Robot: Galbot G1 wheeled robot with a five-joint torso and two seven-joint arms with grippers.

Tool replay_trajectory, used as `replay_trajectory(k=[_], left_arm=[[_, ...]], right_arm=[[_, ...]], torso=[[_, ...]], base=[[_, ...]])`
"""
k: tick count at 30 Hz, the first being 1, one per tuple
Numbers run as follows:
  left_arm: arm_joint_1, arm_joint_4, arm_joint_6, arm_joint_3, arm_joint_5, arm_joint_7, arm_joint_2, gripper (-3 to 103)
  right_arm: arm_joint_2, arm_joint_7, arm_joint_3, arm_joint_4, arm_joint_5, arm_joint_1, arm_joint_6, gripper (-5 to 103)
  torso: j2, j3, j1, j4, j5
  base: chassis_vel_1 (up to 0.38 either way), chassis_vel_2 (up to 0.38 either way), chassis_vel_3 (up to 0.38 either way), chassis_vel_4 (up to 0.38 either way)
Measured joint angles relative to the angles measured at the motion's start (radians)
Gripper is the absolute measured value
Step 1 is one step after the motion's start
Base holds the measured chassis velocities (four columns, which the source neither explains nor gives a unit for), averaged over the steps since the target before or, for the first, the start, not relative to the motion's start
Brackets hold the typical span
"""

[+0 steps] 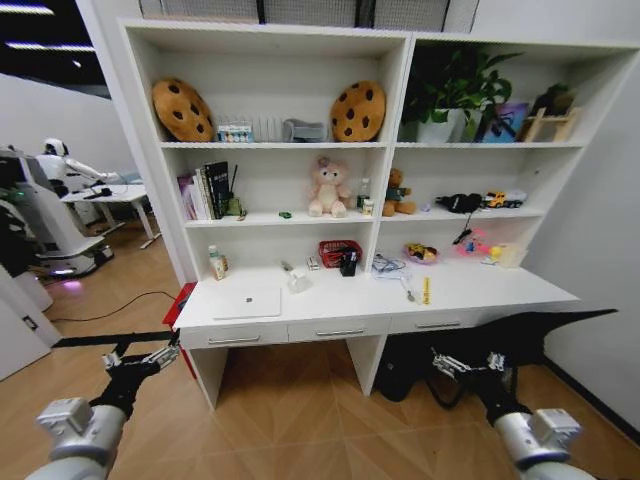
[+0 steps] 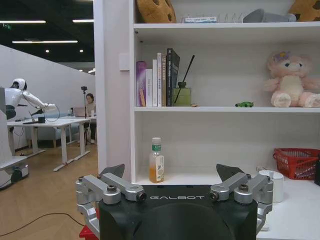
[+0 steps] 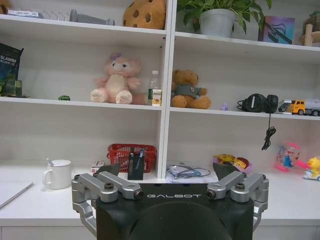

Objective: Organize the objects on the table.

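Head view takes in the whole white table (image 1: 470,290), with the slim silver laptop (image 1: 246,301) lying flat at its left end, a white mug (image 1: 298,281) just behind it and a bottle of orange drink (image 1: 217,263) by the left wall. Both grippers are held level, well above table height, well short of the desk: the left gripper (image 1: 140,356) on the laptop's side, the right gripper (image 1: 466,364) on the right drawer's side, each with jaws spread and empty. Left wrist view brings the bottle (image 2: 156,161) close, straight beyond the open left gripper (image 2: 173,172), and a tiny green toy car (image 2: 244,104) on the shelf above. Right wrist view shows the mug (image 3: 58,174), a red basket (image 3: 131,156) and a pen holder (image 3: 135,166) beyond the open right gripper (image 3: 168,170).
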State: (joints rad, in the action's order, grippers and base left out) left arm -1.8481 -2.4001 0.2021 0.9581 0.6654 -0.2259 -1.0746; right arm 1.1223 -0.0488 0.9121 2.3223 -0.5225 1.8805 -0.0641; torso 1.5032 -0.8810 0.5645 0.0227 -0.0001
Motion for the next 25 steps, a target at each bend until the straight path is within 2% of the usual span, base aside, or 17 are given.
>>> replay_trajectory(k=[25], left_arm=[[0.0, 0.0, 0.0, 0.0, 0.0, 0.0, 0.0, 100]], right_arm=[[0.0, 0.0, 0.0, 0.0, 0.0, 0.0, 0.0, 100]], torso=[[-0.009, 0.005, -0.005, -0.0002, 0.0]], base=[[0.009, 0.007, 0.005, 0.009]])
